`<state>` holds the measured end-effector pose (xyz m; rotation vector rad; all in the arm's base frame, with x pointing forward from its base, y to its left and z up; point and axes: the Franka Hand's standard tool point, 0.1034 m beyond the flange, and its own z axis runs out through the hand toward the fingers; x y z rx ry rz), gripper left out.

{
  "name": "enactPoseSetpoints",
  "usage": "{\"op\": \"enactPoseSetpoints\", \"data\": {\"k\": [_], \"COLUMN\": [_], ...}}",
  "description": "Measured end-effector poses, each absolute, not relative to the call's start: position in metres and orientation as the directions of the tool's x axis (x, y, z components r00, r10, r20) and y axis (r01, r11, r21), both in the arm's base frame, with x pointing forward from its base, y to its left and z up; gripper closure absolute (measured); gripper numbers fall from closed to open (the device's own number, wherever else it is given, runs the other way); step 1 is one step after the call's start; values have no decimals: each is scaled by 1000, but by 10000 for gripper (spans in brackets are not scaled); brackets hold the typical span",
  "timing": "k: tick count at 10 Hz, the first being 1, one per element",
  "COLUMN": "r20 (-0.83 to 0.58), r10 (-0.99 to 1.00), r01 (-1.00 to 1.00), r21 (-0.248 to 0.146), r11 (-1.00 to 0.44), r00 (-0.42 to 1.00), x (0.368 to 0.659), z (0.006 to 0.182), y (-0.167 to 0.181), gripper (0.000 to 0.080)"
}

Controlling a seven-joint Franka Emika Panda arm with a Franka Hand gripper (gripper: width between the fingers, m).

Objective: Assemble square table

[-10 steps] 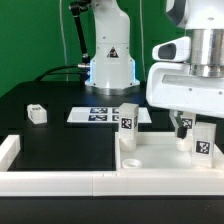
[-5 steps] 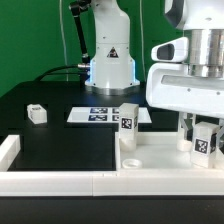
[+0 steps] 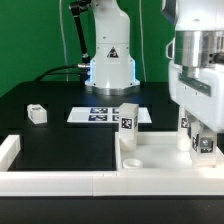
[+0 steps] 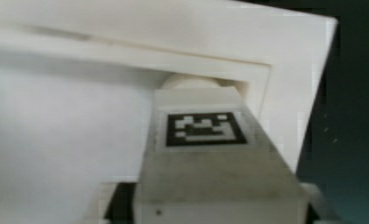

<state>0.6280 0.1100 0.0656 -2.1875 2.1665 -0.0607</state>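
Gripper (image 3: 203, 136), mine: clamped on one white leg, fingers (image 4: 120, 205) pressed against its two sides in the wrist view.

Item 1, held leg (image 3: 203, 145): upright, its black-and-white tag facing the wrist camera (image 4: 207, 130). It stands at the corner of the square top nearest the exterior view's right. Its far end sits right in the angle of the raised rim; I cannot tell whether it is seated in a socket.

Item 2, square top (image 3: 160, 152): white, flat on the black table (image 3: 60, 145) towards the exterior view's right, rim up, just behind the front wall.

Item 3, second leg (image 3: 129, 118): upright at the top's far corner on the exterior view's left, tag facing the camera, well apart from my fingers.

Item 4, marker board (image 3: 95, 115): flat on the table, just beside the second leg.

Item 5, small white piece (image 3: 37, 114): alone on the table at the exterior view's left, too small to identify.

Item 6, border walls (image 3: 60, 181): low, white, along the front and left edges.

Item 7, arm base (image 3: 110, 55): at the rear.
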Motion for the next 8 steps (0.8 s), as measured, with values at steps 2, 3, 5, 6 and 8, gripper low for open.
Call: {"op": "enactPoseSetpoints", "data": {"k": [2, 3, 5, 6, 8], "r20": [-68, -84, -89, -87, -52], "r10": [-968, -934, -904, -918, -977], "r01": [-966, -934, -905, -918, -975], "r21": [-68, -62, -52, -56, -74], "r11": [248, 352, 423, 392, 212], "r00": [-243, -346, -418, -387, -208], "x": [628, 628, 628, 628, 626], "z": [65, 66, 67, 66, 66], "y": [112, 112, 114, 114, 118], "gripper": [510, 509, 509, 458, 322]}}
